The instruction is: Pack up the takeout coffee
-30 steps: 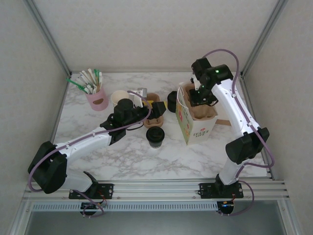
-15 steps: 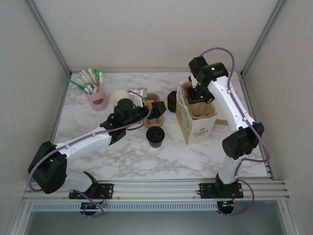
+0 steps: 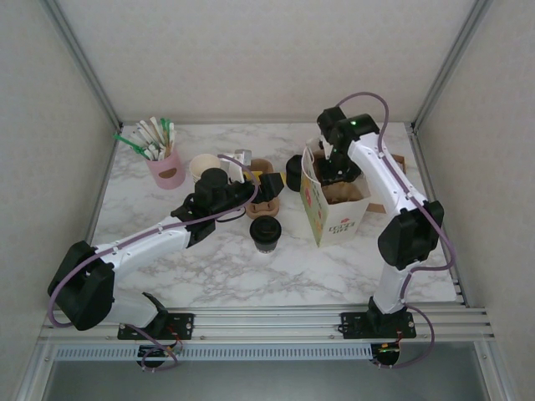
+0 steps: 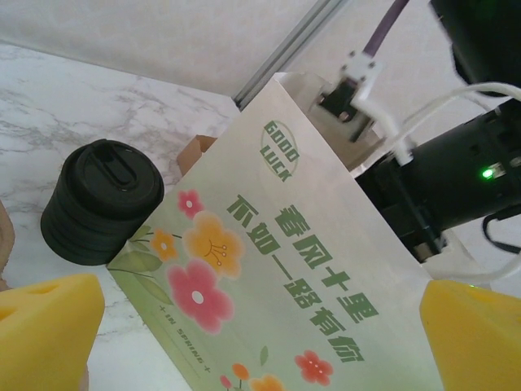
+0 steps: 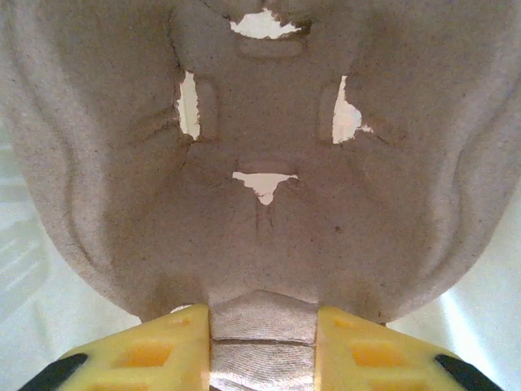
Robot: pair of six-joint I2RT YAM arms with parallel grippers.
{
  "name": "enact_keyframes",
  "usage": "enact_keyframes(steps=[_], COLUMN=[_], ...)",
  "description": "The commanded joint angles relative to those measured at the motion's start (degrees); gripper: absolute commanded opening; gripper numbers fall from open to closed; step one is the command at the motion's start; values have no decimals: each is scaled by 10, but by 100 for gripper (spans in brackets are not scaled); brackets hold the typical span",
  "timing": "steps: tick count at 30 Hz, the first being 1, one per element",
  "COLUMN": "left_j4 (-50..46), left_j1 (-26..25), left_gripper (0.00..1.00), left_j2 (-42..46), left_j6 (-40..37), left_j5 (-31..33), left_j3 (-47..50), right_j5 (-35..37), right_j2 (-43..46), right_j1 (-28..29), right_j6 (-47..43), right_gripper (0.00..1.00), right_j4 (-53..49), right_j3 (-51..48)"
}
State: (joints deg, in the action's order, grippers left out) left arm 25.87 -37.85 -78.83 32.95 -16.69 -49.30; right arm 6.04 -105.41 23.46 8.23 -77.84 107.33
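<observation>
At the far left of the marble table we note a pink holder filled with stir sticks. A lidless stack of cream cups stands just to its right.

The left gripper hovers near the table centre. Its yellow pads stand fully apart with nothing between them, and its wrist camera faces the printed side of the paper bag.

The takeout coffee stands on the table just nearer to us than this gripper, apart from it, and left of the bag. We read its long axis as vertical: base down, black lid pointing up.

A black stack of spare lids sits farther back, just beside the bag's left face.

The bag stands upright and open at centre right. A pulp cup carrier sits in its mouth.

The right gripper reaches into the bag's mouth from above. Its yellow fingers are partly closed and pinch the carrier's middle bridge between them.
</observation>
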Motion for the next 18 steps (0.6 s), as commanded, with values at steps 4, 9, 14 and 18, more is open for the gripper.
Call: enact_keyframes(steps=[4,9,14,18], left_j4=[14,12,13,13], left_j1=[-8,-8,-9,-10], left_gripper=[100,100,100,100], left_j2=[6,8,7,6], left_j6=[-7,-7,-6,-6], left_j5=[6,9,9,10], left_j3=[-13,-12,-11,-11], right_j5=[-3,-2,-2,1], right_j2=[14,27,35,37], right_j1=[3,7,9,9], right_j6=[16,27,33,36], right_gripper=[33,33,33,33], right_j4=[38,70,102,127], right_j3=[-61,-109,-155,-187])
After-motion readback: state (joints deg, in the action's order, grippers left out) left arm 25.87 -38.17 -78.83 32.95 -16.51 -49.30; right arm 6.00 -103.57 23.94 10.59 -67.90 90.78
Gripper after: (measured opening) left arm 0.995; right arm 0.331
